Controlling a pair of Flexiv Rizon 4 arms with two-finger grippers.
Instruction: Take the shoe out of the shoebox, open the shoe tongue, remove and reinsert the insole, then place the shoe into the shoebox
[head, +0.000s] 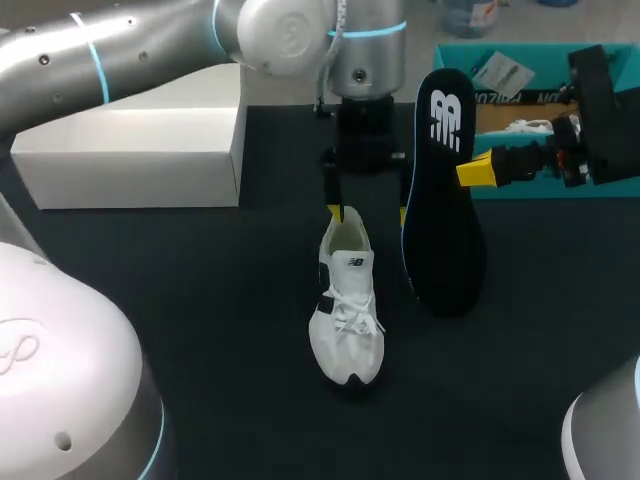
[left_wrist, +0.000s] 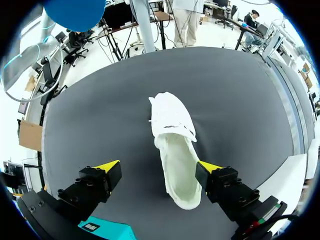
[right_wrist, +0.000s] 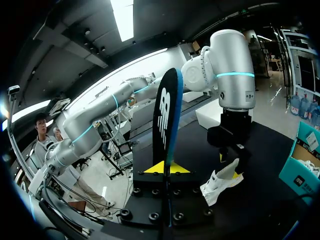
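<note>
A white shoe (head: 346, 312) lies on the black table, toe toward the front edge. My left gripper (head: 368, 212) hangs open just above its heel; in the left wrist view the left gripper (left_wrist: 159, 168) straddles the shoe (left_wrist: 172, 125), one finger (left_wrist: 210, 170) close beside the heel opening and the other well clear. A black insole (head: 445, 190) stands upright to the right of the shoe, its lower end well above the table. My right gripper (head: 478, 170) is shut on its edge. In the right wrist view the insole (right_wrist: 165, 110) rises from between that gripper's (right_wrist: 165, 168) tips.
The teal shoebox (head: 530, 48) stands at the back right, partly behind my right arm, with paper and another white item inside. A white box (head: 130, 150) lies at the back left. Bare black table lies around and in front of the shoe.
</note>
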